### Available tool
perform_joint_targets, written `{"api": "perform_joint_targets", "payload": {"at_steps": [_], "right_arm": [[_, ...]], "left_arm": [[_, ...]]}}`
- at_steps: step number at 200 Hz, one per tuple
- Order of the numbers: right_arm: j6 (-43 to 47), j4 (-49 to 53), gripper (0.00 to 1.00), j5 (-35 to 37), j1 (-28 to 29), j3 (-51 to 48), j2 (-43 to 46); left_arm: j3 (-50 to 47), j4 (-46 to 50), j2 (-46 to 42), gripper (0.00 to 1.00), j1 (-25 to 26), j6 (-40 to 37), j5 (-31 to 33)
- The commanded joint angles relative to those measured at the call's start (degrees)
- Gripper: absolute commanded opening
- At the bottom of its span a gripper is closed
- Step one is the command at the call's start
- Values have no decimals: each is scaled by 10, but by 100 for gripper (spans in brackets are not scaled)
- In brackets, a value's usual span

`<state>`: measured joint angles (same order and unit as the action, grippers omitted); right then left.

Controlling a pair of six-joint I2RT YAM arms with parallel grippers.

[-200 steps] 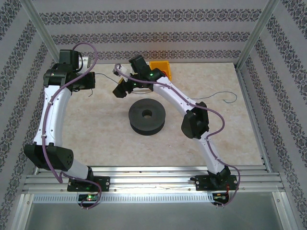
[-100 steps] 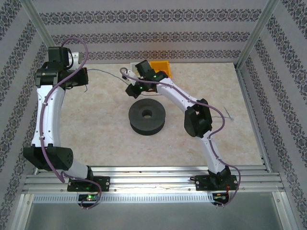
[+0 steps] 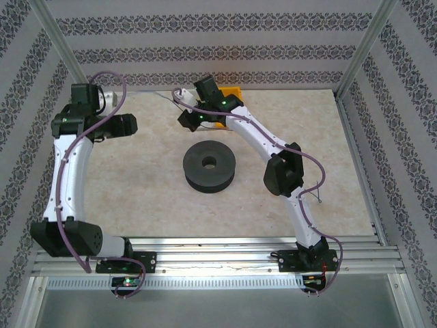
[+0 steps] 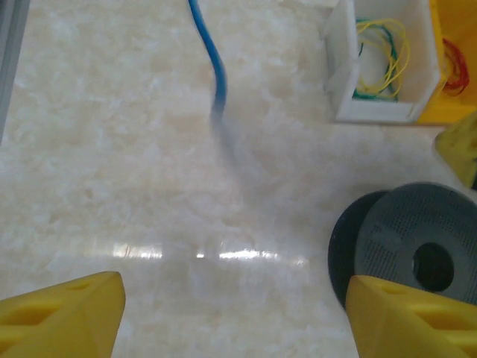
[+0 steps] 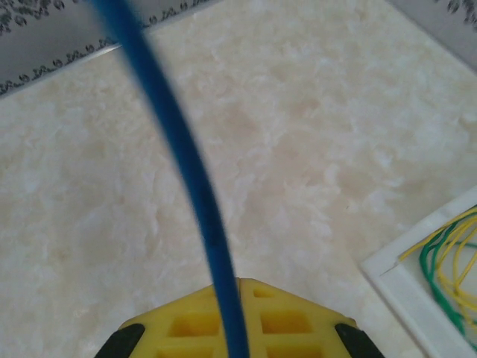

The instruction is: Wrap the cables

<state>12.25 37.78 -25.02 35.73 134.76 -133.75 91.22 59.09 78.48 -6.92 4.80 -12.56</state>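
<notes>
The right gripper point(image 5: 235, 324) has its yellow fingers pinched together on the thin dark-blue cable point(image 5: 186, 164). The cable rises from between the pads and runs off toward the patterned back wall point(image 5: 37, 22). In the left wrist view the same cable point(image 4: 216, 74) hangs over the marbled beige tabletop point(image 4: 112, 186), its lower end blurred (whether it touches the surface I cannot tell). The left gripper point(image 4: 231, 321) stands wide, its two yellow fingertips point(image 4: 67, 317) far apart with nothing between them. Near the right gripper sits a small white plastic box point(image 4: 373, 112) holding loops of yellow and green wire point(image 4: 387, 45). The box is just beside a yellow plastic bin point(image 4: 447, 108). The wide black plastic spool point(image 3: 209, 166) lies flat on the tabletop, between the two arms.
</notes>
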Motion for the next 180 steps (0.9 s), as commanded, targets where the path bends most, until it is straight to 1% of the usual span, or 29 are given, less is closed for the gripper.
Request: {"api": "perform_joint_targets", "payload": {"at_steps": [1, 22, 46, 68, 87, 111, 135, 180], "right_arm": [[17, 18, 0, 2, -6, 42, -20], [18, 18, 0, -1, -6, 53, -26], [18, 16, 0, 3, -7, 60, -31], [12, 19, 0, 12, -11, 75, -36], [7, 24, 0, 15, -17, 88, -38], [7, 25, 0, 19, -21, 90, -31], [7, 27, 0, 21, -22, 90, -26], [4, 26, 0, 22, -22, 77, -16]], "left_arm": [[-32, -6, -51, 83, -8, -2, 19], [-75, 5, -80, 85, -7, 4, -9], [-138, -7, -106, 83, 1, 21, -55], [-206, -43, -110, 82, 42, 47, -70], [-267, -109, -98, 80, 82, 83, -101], [-325, -218, -63, 78, 139, 136, -136], [-349, -316, -5, 76, 185, 176, -161], [-361, -452, 101, 70, 224, 231, -200]]}}
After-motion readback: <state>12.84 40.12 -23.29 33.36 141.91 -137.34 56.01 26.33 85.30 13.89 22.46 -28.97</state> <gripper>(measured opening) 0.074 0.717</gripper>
